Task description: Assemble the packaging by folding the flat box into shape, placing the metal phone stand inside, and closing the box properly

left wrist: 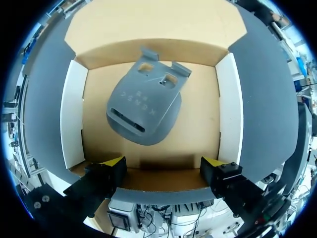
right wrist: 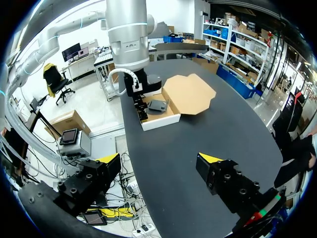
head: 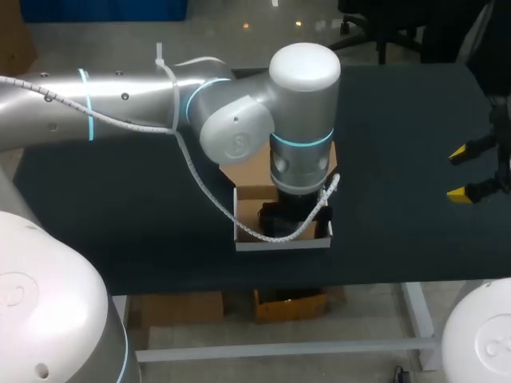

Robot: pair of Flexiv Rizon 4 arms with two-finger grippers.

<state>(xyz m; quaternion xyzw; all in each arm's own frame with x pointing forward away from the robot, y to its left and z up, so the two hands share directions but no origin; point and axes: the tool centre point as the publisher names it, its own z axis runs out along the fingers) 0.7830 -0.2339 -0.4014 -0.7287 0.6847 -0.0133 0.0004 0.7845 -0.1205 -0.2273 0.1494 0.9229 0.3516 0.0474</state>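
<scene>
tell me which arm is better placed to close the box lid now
Left, likely. The left arm hangs right over the open box with the phone stand inside, lid just ahead; the right arm sits far aside.

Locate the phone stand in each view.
Head view: inside the box, mostly hidden under the left arm.
Left wrist view: phone stand lying on the box floor, ahead of the left gripper.
Right wrist view: in the box, beside the left arm.
Shared landmark: brown lid flap.
</scene>
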